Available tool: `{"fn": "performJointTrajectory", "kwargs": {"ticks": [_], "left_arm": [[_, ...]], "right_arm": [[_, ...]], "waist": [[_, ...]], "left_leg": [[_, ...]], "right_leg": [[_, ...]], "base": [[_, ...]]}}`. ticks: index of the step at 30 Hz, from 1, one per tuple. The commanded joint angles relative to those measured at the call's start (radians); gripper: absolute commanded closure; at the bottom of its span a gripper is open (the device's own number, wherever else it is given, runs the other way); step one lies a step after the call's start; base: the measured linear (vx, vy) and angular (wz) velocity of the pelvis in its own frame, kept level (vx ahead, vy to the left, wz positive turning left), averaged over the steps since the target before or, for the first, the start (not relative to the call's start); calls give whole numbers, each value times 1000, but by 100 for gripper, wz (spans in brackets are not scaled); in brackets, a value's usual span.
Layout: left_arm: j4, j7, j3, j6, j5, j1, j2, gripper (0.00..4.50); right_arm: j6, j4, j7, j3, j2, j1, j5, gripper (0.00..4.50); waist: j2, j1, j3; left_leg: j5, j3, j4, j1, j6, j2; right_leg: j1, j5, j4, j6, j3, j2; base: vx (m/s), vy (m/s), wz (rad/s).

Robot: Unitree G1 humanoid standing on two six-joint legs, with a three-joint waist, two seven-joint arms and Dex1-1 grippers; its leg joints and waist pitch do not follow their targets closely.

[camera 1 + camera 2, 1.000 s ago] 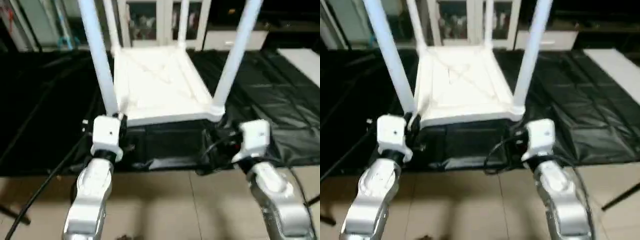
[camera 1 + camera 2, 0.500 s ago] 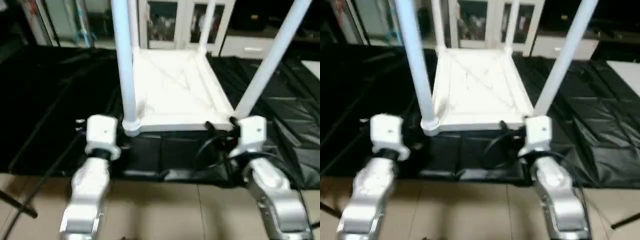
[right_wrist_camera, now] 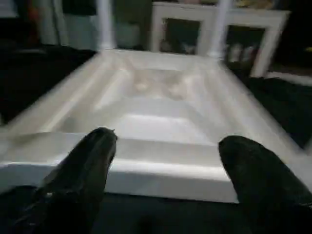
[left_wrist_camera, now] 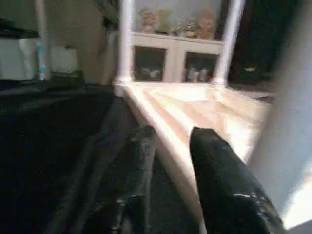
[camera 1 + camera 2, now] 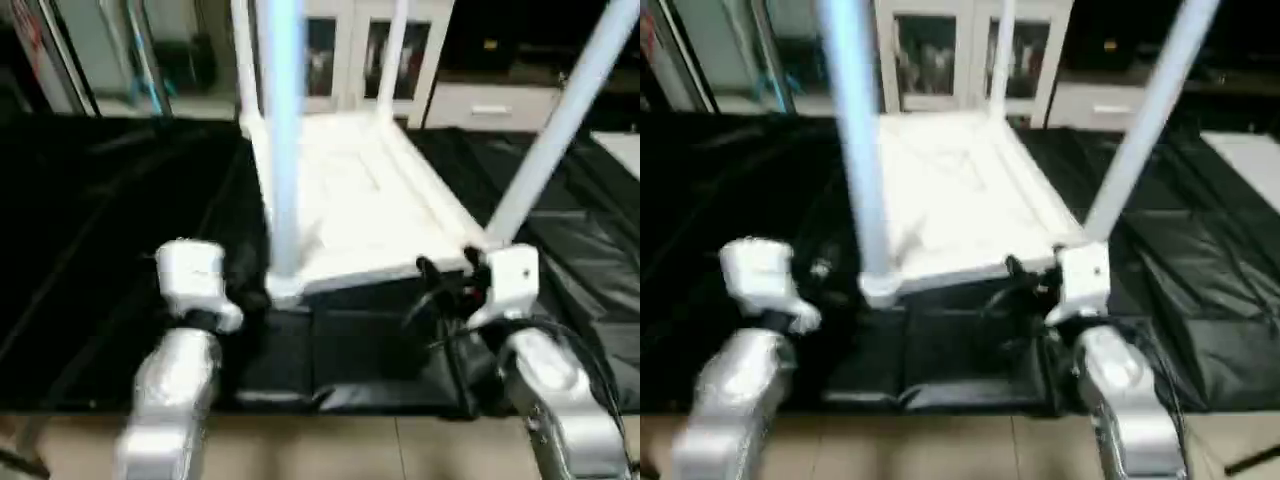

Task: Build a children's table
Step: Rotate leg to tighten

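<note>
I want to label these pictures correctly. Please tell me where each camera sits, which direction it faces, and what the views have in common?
Left eye view: on the head, looking forward and down at the upturned table top, its legs standing up; both silver forearms show.
Right eye view: the same scene from slightly aside.
Left wrist view: on the left wrist, looking along the left gripper beside the top's long edge.
Right wrist view: on the right wrist, facing the top's near edge between the open fingers of the right gripper.
Shared: all show the table top and the black sheet.
</note>
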Motion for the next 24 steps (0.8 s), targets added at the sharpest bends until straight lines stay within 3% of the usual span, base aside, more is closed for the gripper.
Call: {"fn": "performJointTrajectory", "kwargs": {"ticks": [1,2,3,4,5,7,8,9,10,16,18,20,22,24], "left_arm": [[-21,-11,14,10,-11,21,4,294],[-33,-12,20,19,-7,38,10,271],[-34,-12,21,20,-7,39,10,267],[-48,-29,20,22,-20,48,15,266],[-64,-58,13,25,-51,55,21,261],[-103,-132,-24,38,-116,65,42,227],[-117,-161,-45,48,-133,67,54,227],[-117,-161,-45,48,-133,67,54,227],[-129,-194,-74,75,-159,62,64,223],[-76,-266,-143,153,-158,-8,87,162],[-53,-266,-157,178,-154,-30,102,152],[-2,-239,-160,201,-130,-76,103,133],[35,-213,-151,218,-122,-108,91,120],[71,-194,-145,234,-116,-144,83,98]], "right_arm": [[-6,-26,10,-9,-12,3,20,38],[-7,-29,16,-4,-18,6,18,10],[-7,-30,17,-4,-18,7,17,2],[-8,-32,20,-2,-20,9,16,0],[-8,-33,24,-1,-20,12,16,0],[-8,-36,27,-2,-20,14,17,0],[-7,-37,27,-2,-20,14,16,0],[-7,-37,27,-2,-20,14,16,0],[-10,-38,28,-4,-17,13,16,0],[-6,-44,37,-9,-22,21,32,0],[-4,-51,45,-11,-26,29,33,0],[-2,-57,52,-17,-30,38,38,0],[0,-60,51,-20,-31,40,40,0],[2,-62,49,-20,-30,40,40,0]], "waist": [[14,-6,-45],[17,-8,-43],[12,-12,-33],[12,-10,-24],[8,-11,-19],[8,-11,-8],[5,-11,-9],[7,-9,-9],[3,-13,-7],[-5,-17,-11],[-5,-21,-14],[-5,-22,-17],[-7,-25,-24],[-4,-24,-27]], "left_leg": [[131,-30,-85,-2,57,106],[92,-29,-87,3,59,110],[-17,-25,-99,-1,60,111],[-151,-18,-109,4,47,113],[-219,-16,-116,4,38,114],[-435,-9,-128,15,-31,114],[-450,-7,-128,17,-42,113],[-456,-6,-130,16,-49,112],[-450,-3,-135,5,-56,110],[-367,3,-131,-3,-43,107],[-330,2,-130,-11,-37,109],[-296,7,-126,-7,-28,108],[-190,8,-123,-14,-6,110],[-134,11,-120,-14,9,112]], "right_leg": [[53,206,-53,-184,40,-81],[46,183,-62,-213,37,-82],[46,101,-73,-222,37,-85],[39,-7,-86,-221,40,-91],[38,-73,-93,-214,41,-95],[20,-313,-117,-149,44,-100],[17,-340,-118,-132,46,-101],[13,-350,-119,-120,47,-100],[15,-365,-122,-89,49,-102],[16,-359,-125,-69,51,-108],[24,-328,-121,-78,50,-109],[22,-280,-120,-92,51,-108],[34,-152,-107,-123,48,-107],[39,-83,-101,-148,46,-109]], "base": [[7,70,9],[-14,82,5],[-40,112,13],[-47,69,13],[-53,53,11],[-56,40,9],[0,0,0],[0,0,0],[0,0,0],[-9,4,1],[0,0,0],[0,0,0],[0,0,0],[0,0,0]]}}
